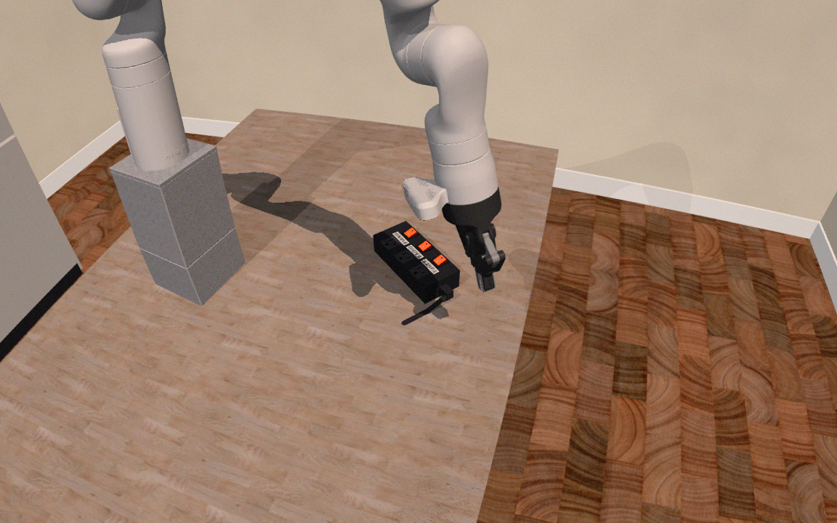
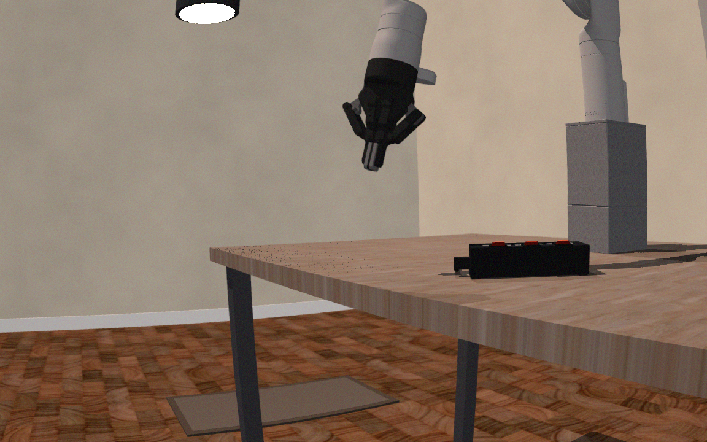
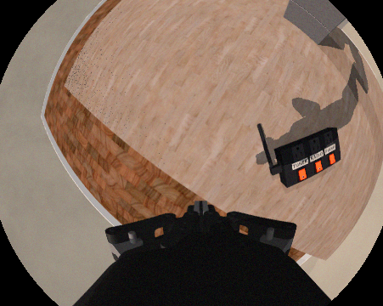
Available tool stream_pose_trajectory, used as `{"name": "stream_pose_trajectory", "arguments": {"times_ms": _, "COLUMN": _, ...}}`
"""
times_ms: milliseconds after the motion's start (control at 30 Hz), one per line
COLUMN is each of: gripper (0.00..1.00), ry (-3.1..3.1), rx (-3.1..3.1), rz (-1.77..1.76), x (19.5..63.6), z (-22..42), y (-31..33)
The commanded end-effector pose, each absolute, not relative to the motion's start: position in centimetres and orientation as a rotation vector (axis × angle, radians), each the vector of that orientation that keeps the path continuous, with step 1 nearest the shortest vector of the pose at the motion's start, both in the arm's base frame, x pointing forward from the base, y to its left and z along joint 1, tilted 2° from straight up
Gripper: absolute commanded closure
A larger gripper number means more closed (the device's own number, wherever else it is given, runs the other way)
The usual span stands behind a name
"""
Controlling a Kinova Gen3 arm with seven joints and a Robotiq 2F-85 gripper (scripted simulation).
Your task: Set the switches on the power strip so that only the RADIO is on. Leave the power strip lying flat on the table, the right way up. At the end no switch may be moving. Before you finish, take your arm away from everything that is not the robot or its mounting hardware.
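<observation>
Power strip (image 1: 416, 263) (image 2: 529, 260) (image 3: 308, 157) lies flat on the bench (image 1: 232, 390) (image 2: 345, 263) (image 3: 191, 93), right way up, with its switch face on top. In the top view the unit is located at the centre of the frame; in the exterior view, at the lower right; in the wrist view, at the right. Three orange rocker switches are fitted in a row along the housing, with one white label and one black socket beside each. In the wrist view, the label nearest the cord end reads TUNER and the middle label reads RADIO; the third label is too small to read with certainty. The RADIO switch (image 1: 424, 245) (image 3: 318, 167) is therefore the middle one. The on or off position of each rocker cannot be determined.

Black power cord (image 1: 423, 311) (image 3: 265, 142) exits the end of the housing on the TUNER side.

Gripper (image 1: 486, 283) (image 2: 370, 164) (image 3: 200, 208) is closed, with its fingertips together and nothing between them. It points downward at a tilt, raised above the bench and apart from the power strip. In the top view it appears to the right of the strip; in the exterior view it is at the upper centre.

Grey pedestal (image 1: 177, 221) (image 2: 606, 186) (image 3: 312, 19) supports the arm base at the left of the top view.
</observation>
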State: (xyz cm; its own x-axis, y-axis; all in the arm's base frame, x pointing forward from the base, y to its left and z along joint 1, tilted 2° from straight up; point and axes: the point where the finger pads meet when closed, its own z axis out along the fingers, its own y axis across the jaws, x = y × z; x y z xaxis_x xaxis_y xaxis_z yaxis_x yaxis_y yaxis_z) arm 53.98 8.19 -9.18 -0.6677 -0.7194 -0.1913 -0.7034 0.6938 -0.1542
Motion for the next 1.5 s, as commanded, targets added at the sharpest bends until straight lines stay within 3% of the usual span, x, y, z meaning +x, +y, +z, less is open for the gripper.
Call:
{"name": "stream_pose_trajectory", "arguments": {"times_ms": 0, "gripper": 1.00, "ry": 2.668, "rx": -1.134, "rz": -0.088, "x": 53.8, "z": -9.3, "y": 8.6}}
{"name": "stream_pose_trajectory", "arguments": {"times_ms": 1467, "gripper": 1.00, "ry": 2.686, "rx": -1.084, "rz": 0.005, "x": 51.1, "z": -10.2, "y": 14.4}}
